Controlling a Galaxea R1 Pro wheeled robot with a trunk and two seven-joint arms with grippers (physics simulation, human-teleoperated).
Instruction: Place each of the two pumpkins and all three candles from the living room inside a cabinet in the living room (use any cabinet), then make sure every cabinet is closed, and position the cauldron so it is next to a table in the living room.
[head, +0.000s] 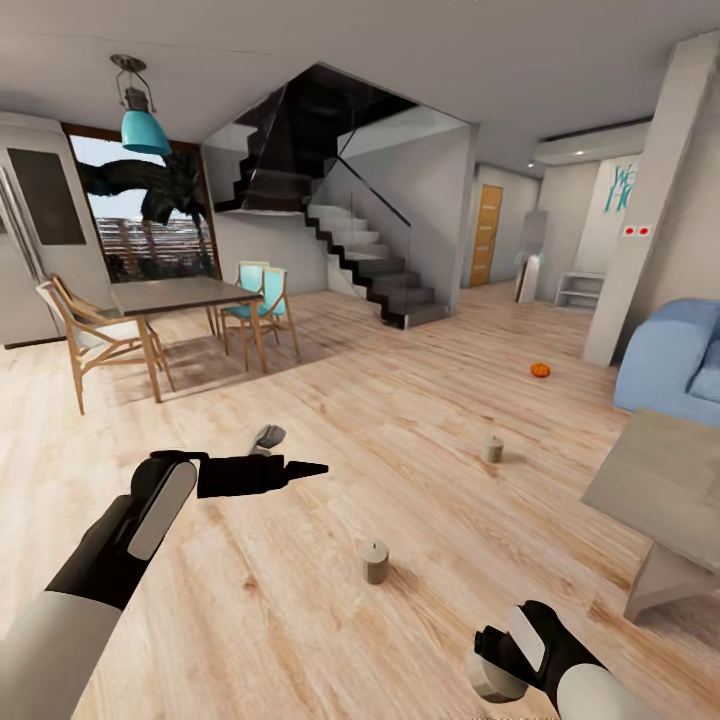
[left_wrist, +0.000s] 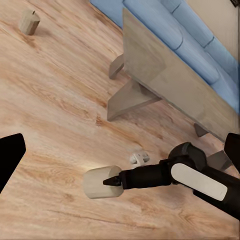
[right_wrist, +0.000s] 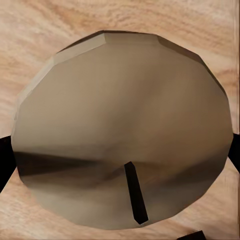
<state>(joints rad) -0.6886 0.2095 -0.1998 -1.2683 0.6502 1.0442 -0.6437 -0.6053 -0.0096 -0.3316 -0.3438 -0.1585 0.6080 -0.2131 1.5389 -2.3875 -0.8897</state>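
Right hand (head: 497, 672): I see it clamped on a candle (right_wrist: 122, 130), low above the wood floor (head: 300, 620); my right wrist view looks straight onto the candle's flat top, its dark wick slanting across it, black fingers at either edge. From the left wrist view the same candle (left_wrist: 101, 182) sits at the tips of the right hand (left_wrist: 112, 181).
Left hand (head: 300, 469): fingers apart with nothing between them, held out over the floor, well apart from the right hand.
Second candle (head: 375, 561): upright on the floor, between my two hands and slightly ahead of the right one.
Third candle (head: 492, 449): upright on the floor, farther ahead of the right hand, near the coffee table.
Pumpkin (head: 540, 370): on the floor well beyond the third candle, far from both hands.
Coffee table (head: 660, 480): the pale surface stands to the outer side of the right hand, on grey angled legs.
Blue sofa (head: 680, 360): behind the coffee table.
Dining table (head: 180, 295): far ahead of the left hand, with wooden chairs around it.
Staircase (head: 370, 260): dark steps at the back of the room.
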